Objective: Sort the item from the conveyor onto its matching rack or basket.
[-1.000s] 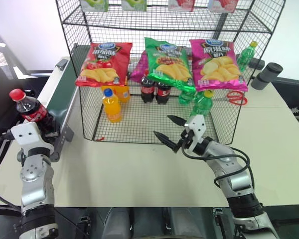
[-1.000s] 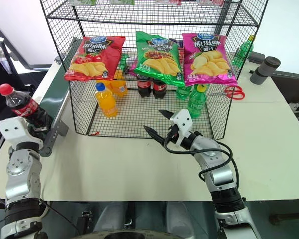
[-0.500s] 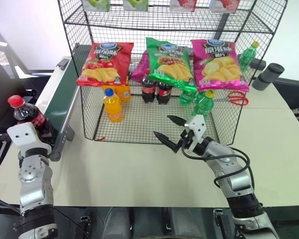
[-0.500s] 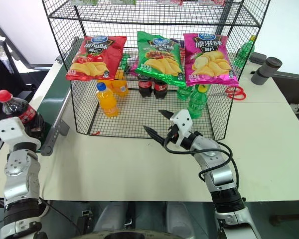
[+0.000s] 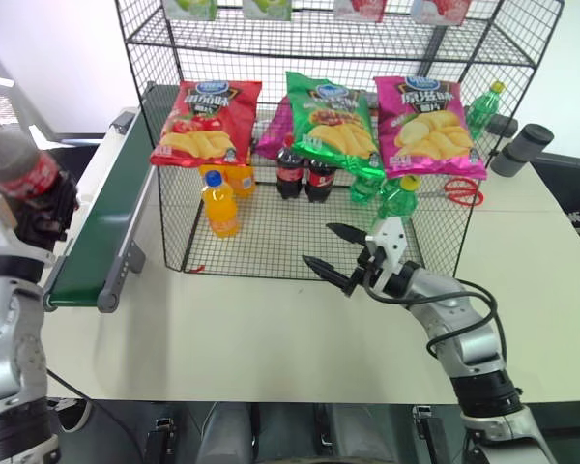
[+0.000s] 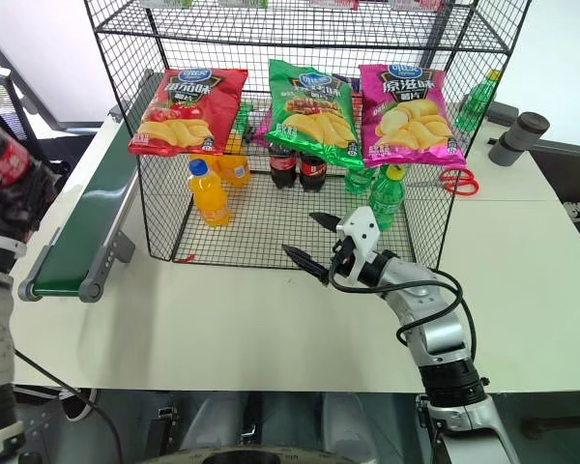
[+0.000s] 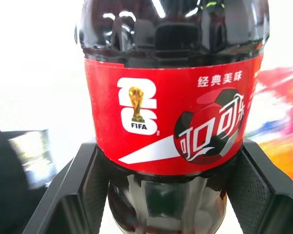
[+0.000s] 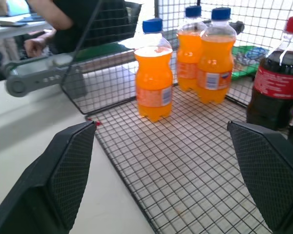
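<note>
Right wrist view — orange bottles (image 8: 154, 83), cola bottle (image 8: 273, 78), mesh floor (image 8: 195, 175)

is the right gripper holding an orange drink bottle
No, the right gripper stands open with nothing between its fingers, and the nearest orange drink bottle stands apart on the basket's grid floor.
</note>
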Motion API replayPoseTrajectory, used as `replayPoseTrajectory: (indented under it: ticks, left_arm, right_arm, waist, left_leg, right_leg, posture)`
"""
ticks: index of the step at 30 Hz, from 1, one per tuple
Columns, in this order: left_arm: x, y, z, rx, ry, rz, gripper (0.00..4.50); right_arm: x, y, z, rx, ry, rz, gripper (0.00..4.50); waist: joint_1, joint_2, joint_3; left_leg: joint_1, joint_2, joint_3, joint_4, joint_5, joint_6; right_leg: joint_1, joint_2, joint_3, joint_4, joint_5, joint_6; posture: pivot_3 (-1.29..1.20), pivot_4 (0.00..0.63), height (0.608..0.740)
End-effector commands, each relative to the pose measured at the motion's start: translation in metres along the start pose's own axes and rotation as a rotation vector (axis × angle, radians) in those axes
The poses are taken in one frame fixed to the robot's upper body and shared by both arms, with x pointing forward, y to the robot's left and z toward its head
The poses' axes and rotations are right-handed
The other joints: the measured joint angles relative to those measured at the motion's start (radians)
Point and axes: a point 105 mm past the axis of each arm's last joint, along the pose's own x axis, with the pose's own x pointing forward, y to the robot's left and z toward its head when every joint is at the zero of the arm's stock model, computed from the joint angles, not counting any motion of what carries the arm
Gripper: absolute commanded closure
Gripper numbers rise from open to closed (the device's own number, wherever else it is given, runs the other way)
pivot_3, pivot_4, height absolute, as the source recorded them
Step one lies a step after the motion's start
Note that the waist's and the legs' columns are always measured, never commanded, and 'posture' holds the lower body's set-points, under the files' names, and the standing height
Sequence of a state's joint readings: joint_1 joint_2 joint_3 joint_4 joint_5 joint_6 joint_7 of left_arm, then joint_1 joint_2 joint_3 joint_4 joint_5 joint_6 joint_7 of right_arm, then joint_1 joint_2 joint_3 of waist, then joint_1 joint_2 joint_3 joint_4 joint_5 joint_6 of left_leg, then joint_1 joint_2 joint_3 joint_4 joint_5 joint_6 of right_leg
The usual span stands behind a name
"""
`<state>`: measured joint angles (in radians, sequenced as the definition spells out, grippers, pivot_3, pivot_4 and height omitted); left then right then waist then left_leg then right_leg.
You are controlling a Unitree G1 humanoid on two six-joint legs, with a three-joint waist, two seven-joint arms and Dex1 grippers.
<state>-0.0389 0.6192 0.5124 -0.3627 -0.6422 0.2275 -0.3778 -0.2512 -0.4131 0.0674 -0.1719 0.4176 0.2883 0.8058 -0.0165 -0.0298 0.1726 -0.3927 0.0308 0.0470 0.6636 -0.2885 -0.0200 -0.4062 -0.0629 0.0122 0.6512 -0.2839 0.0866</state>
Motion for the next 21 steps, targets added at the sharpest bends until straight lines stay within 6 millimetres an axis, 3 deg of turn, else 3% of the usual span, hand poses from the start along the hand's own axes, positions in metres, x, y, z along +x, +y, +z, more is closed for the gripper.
replayPoseTrajectory:
  ticks: [1, 5, 8, 14, 21]
  left_arm:
    - [-0.002, -0.059, 0.009, -0.123, 0.042, -0.322, 1.68]
    - [-0.011, -0.106, -0.014, -0.162, 0.186, -0.568, 1.68]
    - [-0.011, -0.136, -0.031, -0.196, 0.244, -0.719, 1.68]
    - [-0.008, -0.173, -0.043, -0.235, 0.248, -0.917, 1.68]
    - [-0.001, -0.190, -0.043, -0.223, 0.220, -1.021, 1.68]
  right_arm:
    - [-0.001, 0.005, 0.026, -0.025, -0.063, 0.060, 0.00]
    - [0.002, 0.013, 0.038, -0.002, -0.080, 0.113, 0.00]
    - [0.009, 0.030, 0.046, 0.023, -0.097, 0.182, 0.00]
    - [0.019, 0.049, 0.053, 0.091, -0.126, 0.241, 0.00]
    - [0.023, 0.058, 0.050, 0.154, -0.126, 0.267, 0.00]
  waist:
    - [-0.002, 0.000, 0.000]
    - [-0.007, 0.002, 0.001]
    - [-0.002, 0.004, 0.001]
    - [0.003, 0.004, 0.001]
    - [0.002, 0.004, 0.001]
  left_leg:
    - [0.000, 0.000, 0.000, -0.001, 0.000, 0.000]
    - [0.001, 0.001, 0.000, -0.002, 0.000, 0.000]
    - [0.001, 0.001, 0.000, -0.002, 0.000, 0.000]
    - [0.000, 0.000, 0.000, -0.001, 0.000, 0.000]
    - [0.000, 0.000, 0.001, 0.000, 0.000, 0.001]
  right_leg:
    - [0.000, 0.000, 0.000, 0.000, 0.000, 0.000]
    - [-0.001, 0.001, 0.000, 0.001, 0.000, 0.000]
    - [-0.002, 0.002, 0.000, 0.001, 0.000, 0.000]
    - [-0.001, 0.003, 0.000, 0.001, 0.000, 0.000]
    - [-0.001, 0.006, 0.000, 0.001, 0.000, 0.000]
  posture:
    - [0.00, 0.150, 0.740]
    - [0.00, 0.150, 0.740]
    - [0.00, 0.150, 0.740]
    - [0.00, 0.150, 0.740]
    - [0.00, 0.150, 0.740]
